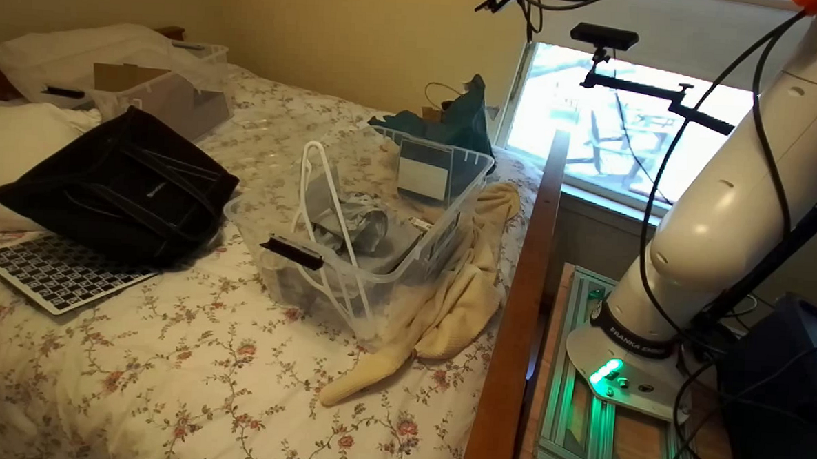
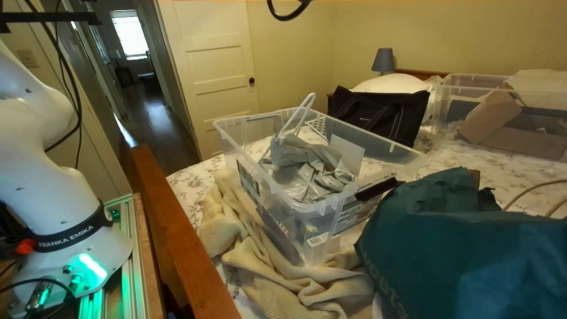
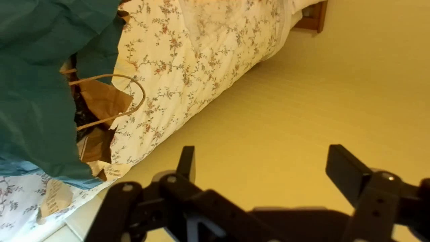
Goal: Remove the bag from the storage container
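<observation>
A clear plastic storage container stands on the bed; it also shows in an exterior view. A crumpled grey plastic bag lies inside it, and the bag rises near the rim in an exterior view. A white looped hanger-like piece sticks up out of the container beside the bag. My gripper is open and empty in the wrist view, facing the yellow wall. The gripper is out of view in the second exterior view. The container and grey bag are out of the wrist view.
A teal paper bag with a cord handle stands against the container; it fills the left of the wrist view. A cream blanket lies along the container. A black tote, another clear bin and a wooden footboard surround it.
</observation>
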Robot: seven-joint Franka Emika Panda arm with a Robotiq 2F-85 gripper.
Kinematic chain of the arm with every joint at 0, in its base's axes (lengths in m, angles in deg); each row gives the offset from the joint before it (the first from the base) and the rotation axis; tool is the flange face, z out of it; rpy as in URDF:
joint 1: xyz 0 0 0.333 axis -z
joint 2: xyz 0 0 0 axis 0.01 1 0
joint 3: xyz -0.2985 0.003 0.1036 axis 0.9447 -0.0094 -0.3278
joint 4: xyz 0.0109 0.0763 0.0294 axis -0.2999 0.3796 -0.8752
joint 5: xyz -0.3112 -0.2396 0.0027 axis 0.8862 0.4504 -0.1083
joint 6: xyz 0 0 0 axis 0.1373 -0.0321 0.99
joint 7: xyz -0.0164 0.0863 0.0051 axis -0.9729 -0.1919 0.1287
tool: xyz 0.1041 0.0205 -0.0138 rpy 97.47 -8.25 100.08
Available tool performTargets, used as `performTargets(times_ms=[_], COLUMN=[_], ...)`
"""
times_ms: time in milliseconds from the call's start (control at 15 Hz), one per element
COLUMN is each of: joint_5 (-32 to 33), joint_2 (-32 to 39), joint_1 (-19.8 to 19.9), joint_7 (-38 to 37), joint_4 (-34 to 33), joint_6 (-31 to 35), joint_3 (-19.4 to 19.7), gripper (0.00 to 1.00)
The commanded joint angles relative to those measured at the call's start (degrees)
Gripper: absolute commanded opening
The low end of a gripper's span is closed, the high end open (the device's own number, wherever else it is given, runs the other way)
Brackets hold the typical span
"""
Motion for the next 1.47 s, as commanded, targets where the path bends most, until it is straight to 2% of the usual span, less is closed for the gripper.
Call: performTargets(times_ms=[0, 333, 733, 933, 1400], joint_5=[10.5, 22.2, 35.2, 37.9, 37.1], joint_2=[-3.7, -5.7, -7.9, -8.9, -12.0], joint_1=[0.3, 0.4, 0.3, -0.1, -1.6], joint_7=[-3.5, -3.2, 3.2, 9.9, 28.5], joint_4=[2.0, 1.5, 2.7, 4.2, 8.7], joint_6=[-6.0, -14.9, -21.7, -21.6, -21.8], joint_3=[-0.2, -0.7, -1.8, -2.2, -2.5], gripper=[1.00, 1.00, 1.00, 1.00, 1.00])
